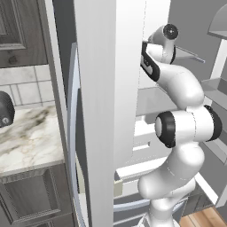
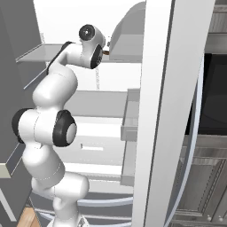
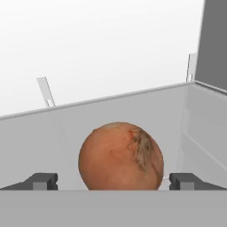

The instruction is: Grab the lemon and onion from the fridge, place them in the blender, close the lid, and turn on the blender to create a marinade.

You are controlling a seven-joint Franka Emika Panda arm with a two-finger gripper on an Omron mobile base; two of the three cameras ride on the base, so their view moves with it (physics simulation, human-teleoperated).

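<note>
The orange-brown onion (image 3: 120, 156) lies on a light grey shelf of the fridge (image 3: 40, 142), close in front of the hand camera. My gripper (image 3: 115, 181) is open, one dark fingertip (image 3: 42, 181) to the onion's left and the other to its right, both apart from it. In the right base view the white arm reaches up into the fridge (image 2: 164, 111) at an upper shelf, and a sliver of the onion (image 2: 106, 52) shows just past the wrist. The blender's black base (image 1: 4, 111) stands on the marble counter at the far left. The lemon and the lid are out of view.
The fridge's tall white door edge (image 1: 108, 88) stands between the base and the counter (image 1: 31, 137). White drawers (image 2: 97, 150) sit below the arm's elbow. Dark cabinet fronts (image 1: 31, 195) lie under the counter. A grey side wall (image 3: 213, 40) rises to the right of the onion.
</note>
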